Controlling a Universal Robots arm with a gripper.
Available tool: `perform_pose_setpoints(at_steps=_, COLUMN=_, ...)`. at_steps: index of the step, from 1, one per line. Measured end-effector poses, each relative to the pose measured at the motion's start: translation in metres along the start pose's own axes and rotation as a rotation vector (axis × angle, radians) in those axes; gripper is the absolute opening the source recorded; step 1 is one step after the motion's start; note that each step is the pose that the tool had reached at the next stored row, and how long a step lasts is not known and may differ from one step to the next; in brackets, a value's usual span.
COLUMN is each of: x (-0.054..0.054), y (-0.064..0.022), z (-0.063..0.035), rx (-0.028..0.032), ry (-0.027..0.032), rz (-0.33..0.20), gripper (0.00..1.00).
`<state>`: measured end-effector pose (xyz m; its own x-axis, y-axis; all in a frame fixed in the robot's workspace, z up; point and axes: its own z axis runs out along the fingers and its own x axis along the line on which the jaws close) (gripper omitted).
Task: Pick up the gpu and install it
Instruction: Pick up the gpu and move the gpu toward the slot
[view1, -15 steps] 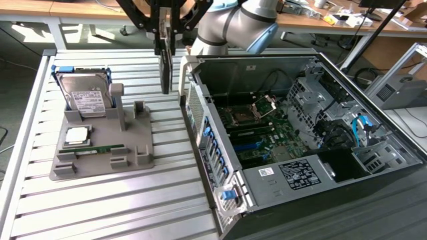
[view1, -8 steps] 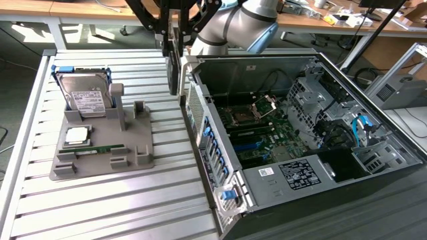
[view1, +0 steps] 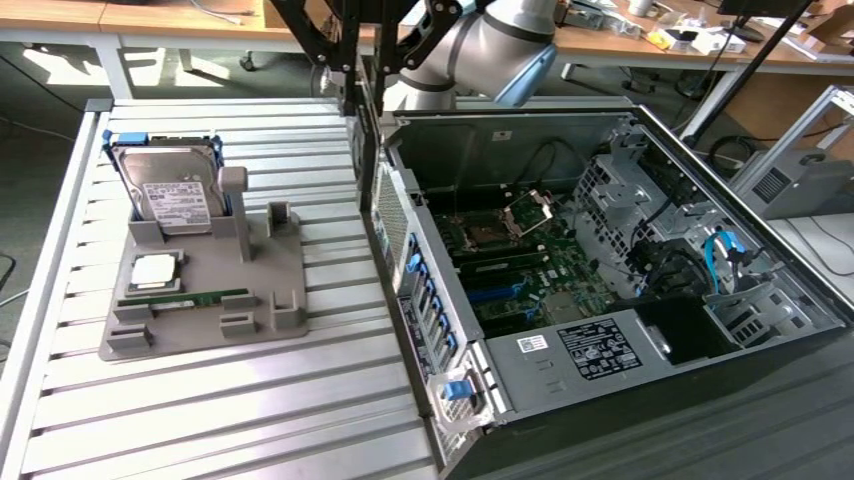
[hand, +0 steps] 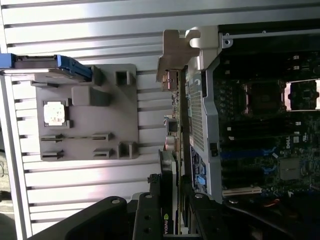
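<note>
Slatted aluminium table in a workshop, with cluttered wooden benches behind, carries a grey fixture tray and an open computer case lying on its side. On the tray sit a boxy hard drive, a square processor chip and a narrow green memory stick.

From the far end of the case a grey robot arm reaches down. Seen from the wrist, its gripper is clamped on the gpu, a finger on each face of the thin card, which is seen edge-on. The card's silvery bracket is at the end away from the fingers. The card hangs clear of the tray, just beside the case's perforated rear wall, on the tray side of it. Whether the card touches that wall cannot be told.

By the look of it the pick-up is done and the work stands at the carry toward the case. The card is not yet over the motherboard and none of it is seated. Fitting it calls for the card's lower edge to line up squarely along one of the long expansion slots, with the bracket meeting the opening in the rear wall. A small tilt or offset could jam the connector on the slot's lip
</note>
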<state>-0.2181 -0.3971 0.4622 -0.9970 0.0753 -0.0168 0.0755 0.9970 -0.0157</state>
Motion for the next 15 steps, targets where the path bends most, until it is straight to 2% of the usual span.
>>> perform_pose_setpoints(at_steps=15, x=-0.025, y=0.0002, z=0.0026, rx=0.0042, ry=0.002, rz=0.0, gripper=0.27)
